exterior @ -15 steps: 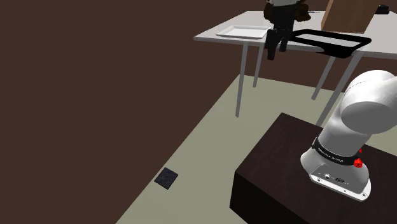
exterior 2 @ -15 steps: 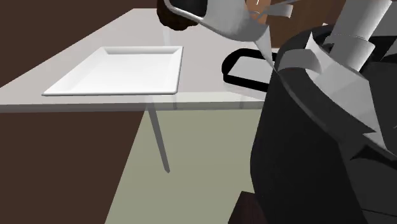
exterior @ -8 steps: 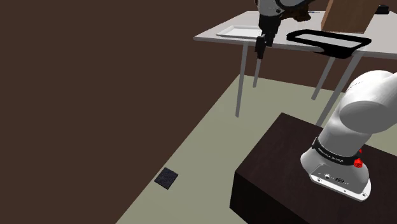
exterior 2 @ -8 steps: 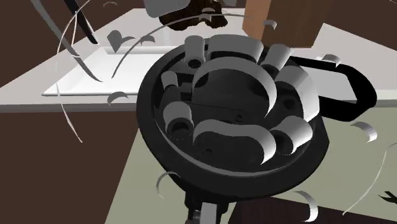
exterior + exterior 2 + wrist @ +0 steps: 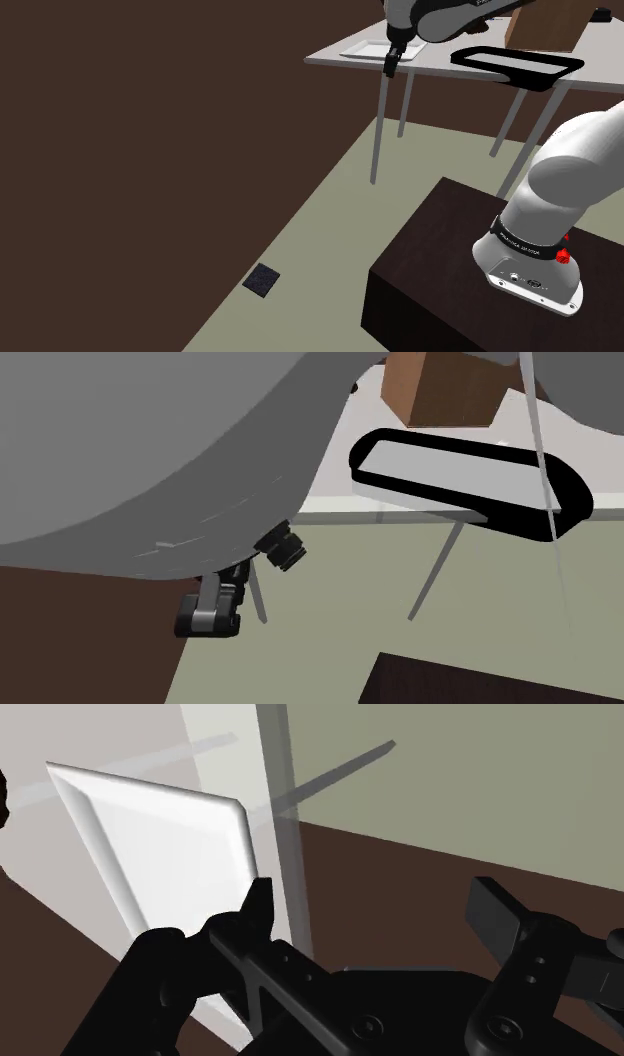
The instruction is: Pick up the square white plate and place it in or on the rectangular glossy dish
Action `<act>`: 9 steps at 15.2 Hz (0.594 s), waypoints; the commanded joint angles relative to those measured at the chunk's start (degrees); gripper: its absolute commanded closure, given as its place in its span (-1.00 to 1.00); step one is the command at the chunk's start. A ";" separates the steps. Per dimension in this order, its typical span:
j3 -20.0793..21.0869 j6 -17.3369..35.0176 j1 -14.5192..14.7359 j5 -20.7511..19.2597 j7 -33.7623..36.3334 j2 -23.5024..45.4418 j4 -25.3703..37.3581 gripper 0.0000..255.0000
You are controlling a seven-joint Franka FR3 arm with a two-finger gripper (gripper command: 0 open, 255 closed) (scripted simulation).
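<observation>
From my station I see the black two-finger gripper (image 5: 390, 62) hanging at the near edge of the grey table (image 5: 328, 57), with its jaws spread wide and nothing between them. The square white plate (image 5: 160, 844) lies flat on this table, close to the same edge. In the wrist view one finger (image 5: 258, 914) stands just beside the plate's raised rim, while the other finger (image 5: 497, 909) is out beyond the table's edge, over the dark brown area past the pale green floor (image 5: 480, 784). The rectangular glossy dish with the black rim (image 5: 520, 62) sits well apart from the plate, toward the shoulder view's right, and a brown box (image 5: 545, 25) stands just behind it. I judge that the grasp is not yet made, so my worries are about the approach. If I bring the hand lower from here, the outer finger may strike the table's edge or slip under it, because the edge runs between the two fingers. The plate is thin and low, so a pinch on the rim alone could slide off, or the inner finger could push the plate over the smooth top instead of catching it. Held by one side only, the plate would probably tilt and might drop during the carry toward the dish.
</observation>
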 commanded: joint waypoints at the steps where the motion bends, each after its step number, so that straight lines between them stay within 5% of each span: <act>1: 0.93 4.79 -1.57 -5.51 1.85 2.39 0.59 -1.00; 6: 3.58 13.25 -6.01 -19.89 7.93 8.58 4.88 -1.00; 9: 3.02 14.97 -6.85 -21.53 8.99 10.63 5.44 -1.00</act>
